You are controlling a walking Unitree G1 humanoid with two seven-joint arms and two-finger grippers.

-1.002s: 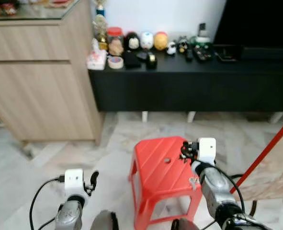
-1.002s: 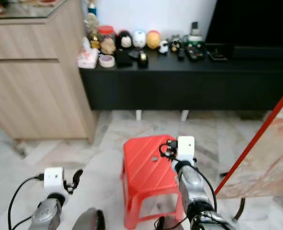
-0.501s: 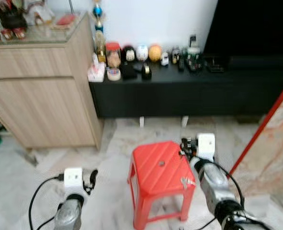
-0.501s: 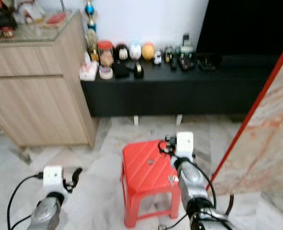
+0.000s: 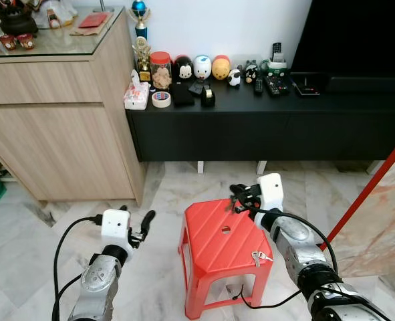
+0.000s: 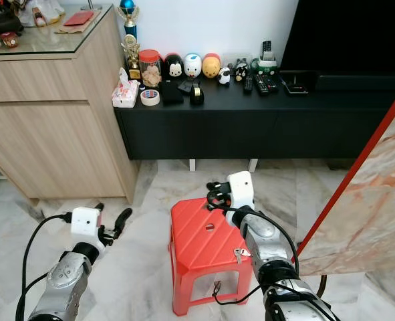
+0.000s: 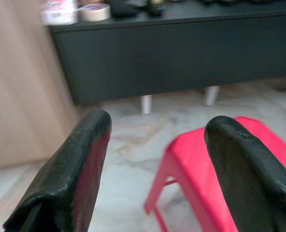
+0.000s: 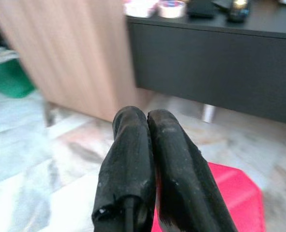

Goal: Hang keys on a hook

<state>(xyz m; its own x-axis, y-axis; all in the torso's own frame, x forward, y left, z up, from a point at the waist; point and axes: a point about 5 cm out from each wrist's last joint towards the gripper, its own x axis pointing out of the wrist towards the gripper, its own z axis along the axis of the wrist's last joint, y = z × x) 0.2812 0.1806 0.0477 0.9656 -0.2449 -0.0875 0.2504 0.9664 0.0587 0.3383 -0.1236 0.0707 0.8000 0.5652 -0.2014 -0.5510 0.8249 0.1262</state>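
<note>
A small bunch of keys [image 5: 259, 256] lies on the near right corner of a red plastic stool [image 5: 214, 249]. My right gripper [image 5: 238, 198] hovers over the stool's far edge, beyond the keys. Its fingers are pressed together with nothing between them, as the right wrist view shows [image 8: 147, 122]. My left gripper [image 5: 138, 224] is held low over the floor to the left of the stool. Its two fingers stand wide apart in the left wrist view [image 7: 155, 130], with the stool [image 7: 215, 164] ahead of them.
A low black console [image 5: 264, 120] with figurines and remotes runs along the far wall. A wooden cabinet [image 5: 57, 114] stands at the left. A marble slab with a red edge [image 5: 377, 207] leans at the right. A black cable [image 5: 240, 294] hangs in front of the stool.
The camera has shifted, and more of the cabinet top shows. My right gripper has moved left over the stool's far edge. The left arm has risen a little. The keys have stayed put.
</note>
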